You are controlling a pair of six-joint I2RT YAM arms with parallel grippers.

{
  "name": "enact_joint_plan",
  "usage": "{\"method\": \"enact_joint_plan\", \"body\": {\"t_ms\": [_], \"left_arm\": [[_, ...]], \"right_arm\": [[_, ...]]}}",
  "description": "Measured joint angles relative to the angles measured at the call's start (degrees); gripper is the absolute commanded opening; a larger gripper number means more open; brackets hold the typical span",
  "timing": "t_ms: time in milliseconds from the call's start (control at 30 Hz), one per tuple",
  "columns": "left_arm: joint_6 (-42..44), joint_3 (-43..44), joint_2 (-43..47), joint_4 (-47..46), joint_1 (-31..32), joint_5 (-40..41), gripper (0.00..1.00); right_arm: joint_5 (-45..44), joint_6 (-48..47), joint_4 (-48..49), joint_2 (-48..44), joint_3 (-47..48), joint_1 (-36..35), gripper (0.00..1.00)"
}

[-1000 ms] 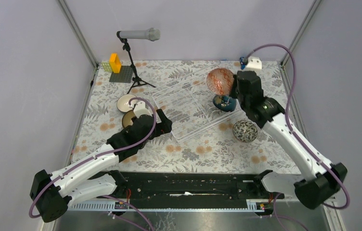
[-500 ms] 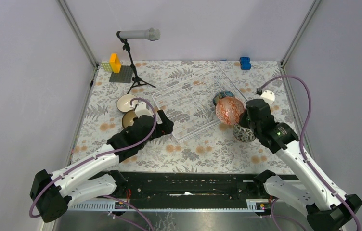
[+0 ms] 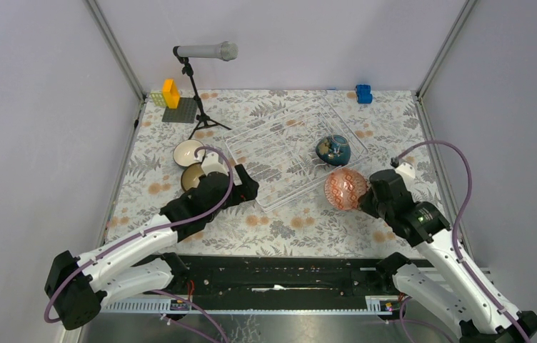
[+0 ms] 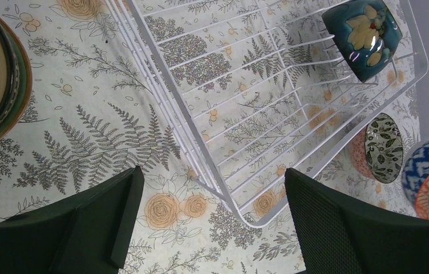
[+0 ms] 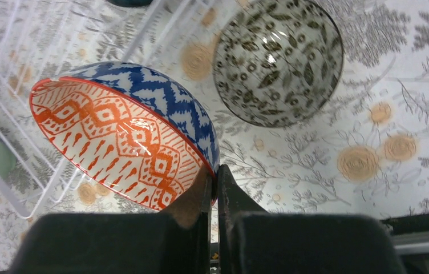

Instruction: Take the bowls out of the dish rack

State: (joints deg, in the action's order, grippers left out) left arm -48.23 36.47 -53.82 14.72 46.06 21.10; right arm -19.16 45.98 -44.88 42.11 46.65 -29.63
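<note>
The white wire dish rack lies aslant mid-table. One dark teal bowl with gold flowers stands on edge in its right end. My right gripper is shut on the rim of a blue-white zigzag bowl with an orange-patterned inside. It holds that bowl tilted, off the rack's near right side, close over a black-and-white leaf-patterned bowl on the table. My left gripper stands open and empty over the rack's near left corner.
A white-inside bowl and a brown bowl sit left of the rack. A microphone on a tripod stands at the back left beside a grey baseplate with a yellow brick. A blue brick lies at the back right.
My right arm has carried the zigzag bowl from the rack's far right end out to the near right, over the table. The left arm has not moved.
</note>
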Motion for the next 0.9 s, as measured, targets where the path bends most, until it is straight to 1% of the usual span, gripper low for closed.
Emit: {"method": "enact_joint_plan", "body": {"t_ms": [167,300,500,567,700,767,900], "left_arm": [[0.2,0.0,-0.7,-1.0,0.0,-0.5,0.99],[0.2,0.0,-0.7,-1.4,0.0,-1.0,0.99],[0.4,-0.5,-0.3,-1.1,0.0,-1.1,0.99],[0.4,-1.2,0.3,-0.9,0.0,-0.9,0.99],[0.4,-2.2,1.7,-0.5,0.0,-0.7,0.99],[0.6,-2.2,2.1,-0.4,0.0,-0.4,0.99],[1.0,-2.2,2.1,-0.1,0.0,0.1,0.99]], "right_arm": [[-0.8,5.5,-3.0,-1.5,-4.0,0.0,0.00],[-1.7,8.8,-3.1,1.1,-4.3,0.0,0.00],[-4.2,10.1,-2.6,4.2,-4.3,1.6,0.00],[-3.4,9.8,-1.9,4.4,-4.3,4.6,0.00],[2.0,8.2,1.8,4.6,-4.9,16.2,0.00],[5.3,7.5,3.6,5.2,-5.6,20.6,0.00],[12.7,6.3,6.8,9.7,-6.6,26.1,0.00]]}}
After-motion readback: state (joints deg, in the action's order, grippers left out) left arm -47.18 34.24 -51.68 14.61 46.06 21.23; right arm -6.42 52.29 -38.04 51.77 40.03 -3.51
